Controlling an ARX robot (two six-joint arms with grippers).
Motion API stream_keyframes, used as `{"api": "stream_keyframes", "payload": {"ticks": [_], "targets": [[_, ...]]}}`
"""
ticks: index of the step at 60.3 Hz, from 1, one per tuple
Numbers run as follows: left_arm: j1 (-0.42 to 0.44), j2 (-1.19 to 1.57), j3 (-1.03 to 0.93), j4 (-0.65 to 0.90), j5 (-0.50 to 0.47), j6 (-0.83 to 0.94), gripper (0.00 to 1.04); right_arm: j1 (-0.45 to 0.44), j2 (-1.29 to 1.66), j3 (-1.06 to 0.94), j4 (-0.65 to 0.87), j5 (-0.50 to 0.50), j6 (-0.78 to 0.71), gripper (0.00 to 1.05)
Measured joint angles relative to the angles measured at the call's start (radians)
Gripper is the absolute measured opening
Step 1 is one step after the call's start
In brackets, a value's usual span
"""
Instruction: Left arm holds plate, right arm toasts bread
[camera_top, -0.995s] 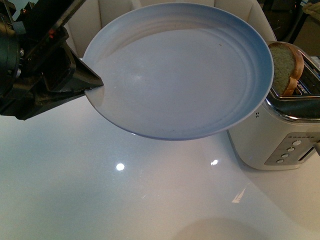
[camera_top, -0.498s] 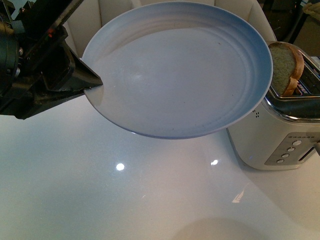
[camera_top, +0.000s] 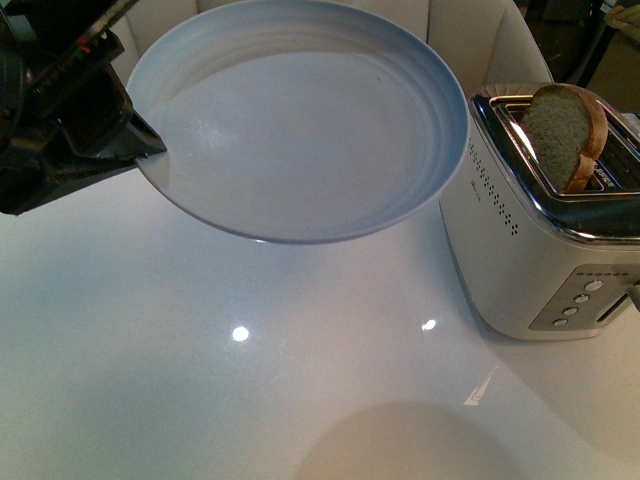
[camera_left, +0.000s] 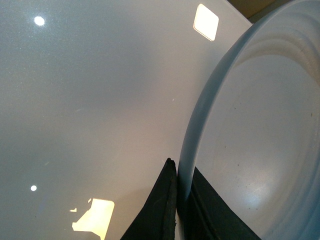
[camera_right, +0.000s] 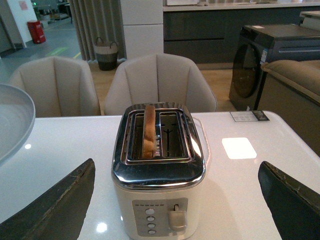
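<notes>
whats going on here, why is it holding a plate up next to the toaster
The left gripper is clamped on the rim of the plate and holds it, empty, in the air above the white table, beside the toaster. One slice of bread stands in one of the toaster's two slots, its top sticking out. The right gripper is open, facing the toaster and touching nothing.

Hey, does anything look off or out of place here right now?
Nothing is spilled or broken. The plate hangs tilted above the table, pinched only at its rim by the left end effector, and it is empty. The bread stands well proud of the toaster slot.
</notes>
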Motion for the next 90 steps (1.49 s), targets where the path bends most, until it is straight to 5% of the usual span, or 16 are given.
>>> {"api": "stream_keyframes", "payload": {"ticks": [21,38,62,90], "targets": [[0.341,0.203,-0.034,0.152,0.106,0.214,0.03,0.0,0.0,0.0,0.0,0.0,0.0,0.96],[0.524,0.505,-0.051,0.403,0.251,0.335,0.03,0.0,0.0,0.0,0.0,0.0,0.0,0.96],[0.655,0.77,-0.062,0.518,0.294,0.42,0.03,0.0,0.0,0.0,0.0,0.0,0.0,0.96],[0.663,0.882,-0.062,0.604,0.314,0.448,0.03,0.0,0.0,0.0,0.0,0.0,0.0,0.96]]}}
